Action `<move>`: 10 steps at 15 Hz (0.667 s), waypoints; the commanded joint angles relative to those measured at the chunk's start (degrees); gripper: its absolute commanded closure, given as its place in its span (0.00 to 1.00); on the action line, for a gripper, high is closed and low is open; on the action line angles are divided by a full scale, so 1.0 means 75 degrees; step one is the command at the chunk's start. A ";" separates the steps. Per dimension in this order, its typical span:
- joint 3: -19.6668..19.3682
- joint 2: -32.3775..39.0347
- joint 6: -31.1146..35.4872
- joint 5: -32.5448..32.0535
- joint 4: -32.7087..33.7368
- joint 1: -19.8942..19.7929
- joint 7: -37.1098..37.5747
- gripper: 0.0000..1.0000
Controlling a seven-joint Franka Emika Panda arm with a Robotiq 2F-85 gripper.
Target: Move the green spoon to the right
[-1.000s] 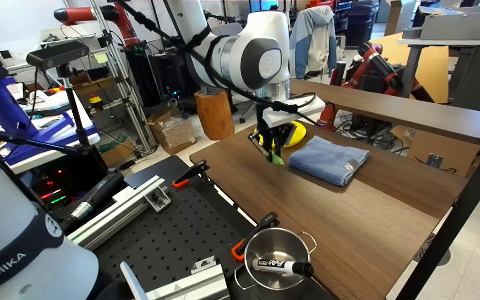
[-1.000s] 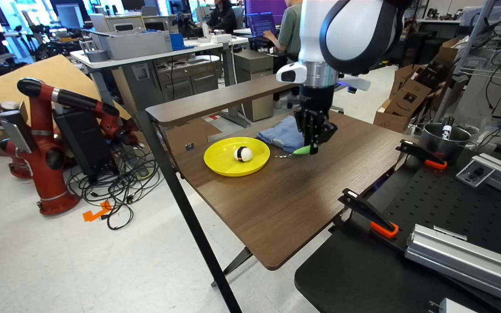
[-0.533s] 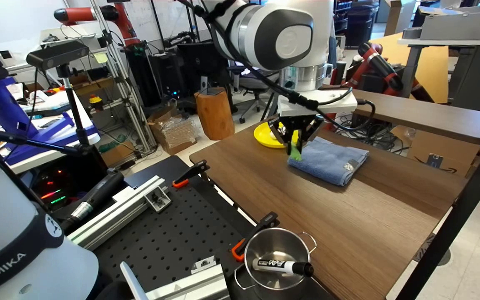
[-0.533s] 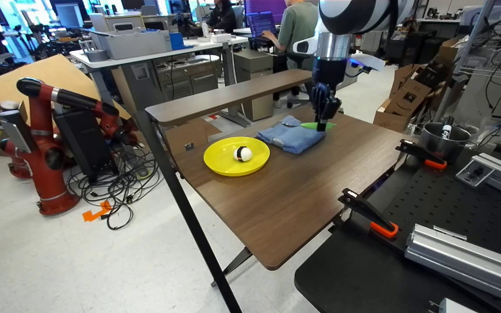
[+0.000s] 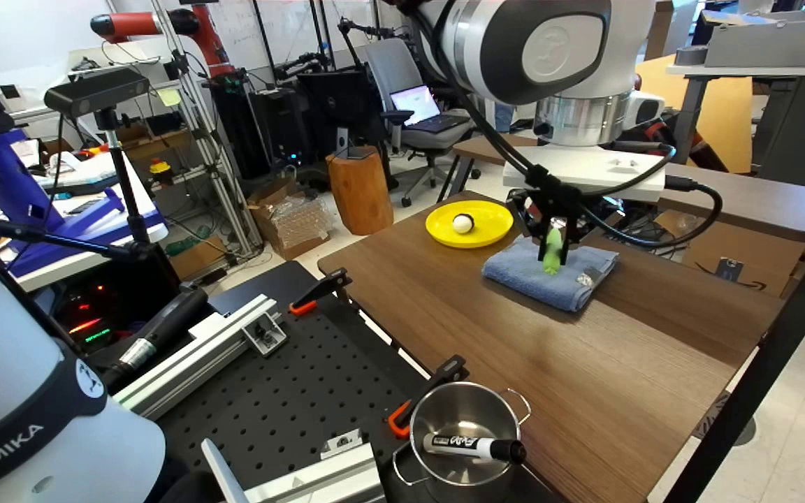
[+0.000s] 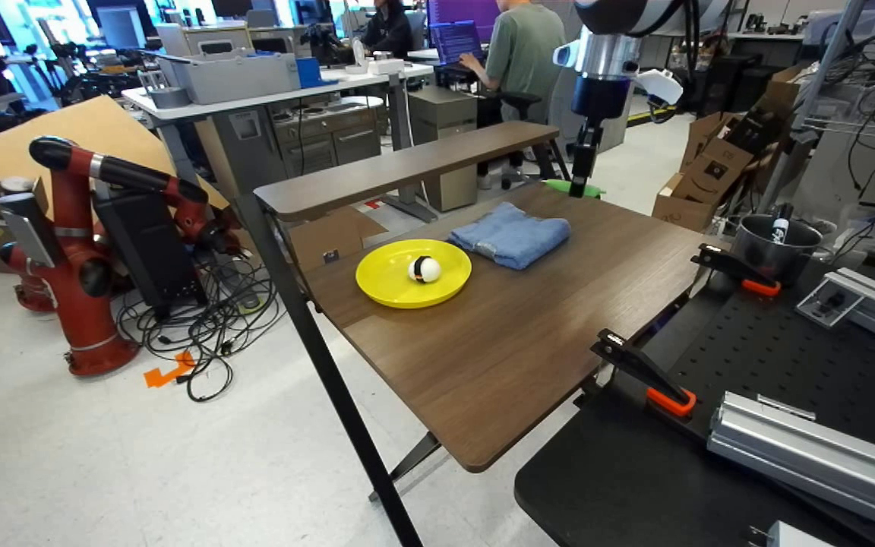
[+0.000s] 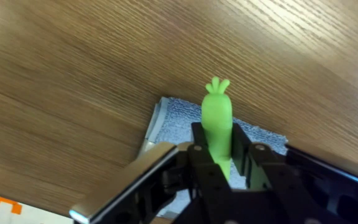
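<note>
Wood-grain worktop [image 5: 486, 335] lay beneath the claw [image 7: 217, 137], which, clamped on the green-handled spoon [image 7: 217, 112], had carried it away from the yellow plate [image 6: 388, 273]; rightward transfer was apparently under way, placement pending.

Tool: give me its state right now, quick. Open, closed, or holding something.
Tool: closed on the green spoon, gripping its green part between both fingers.

a brown table [image 6: 498, 380] stands on pale floor [image 6: 217, 471], a grey chair [image 5: 392, 70] beyond.
</note>
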 commanded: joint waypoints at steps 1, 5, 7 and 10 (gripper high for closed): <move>-0.0285 0.0295 -0.0038 0.0152 0.0351 0.0033 0.1173 0.94; -0.0593 0.0775 0.0092 0.0059 0.0810 0.0012 0.2664 0.94; -0.0734 0.1110 0.0183 0.0004 0.1163 0.0049 0.3486 0.94; -0.1077 0.1740 -0.0018 -0.0102 0.1952 0.0225 0.4784 0.94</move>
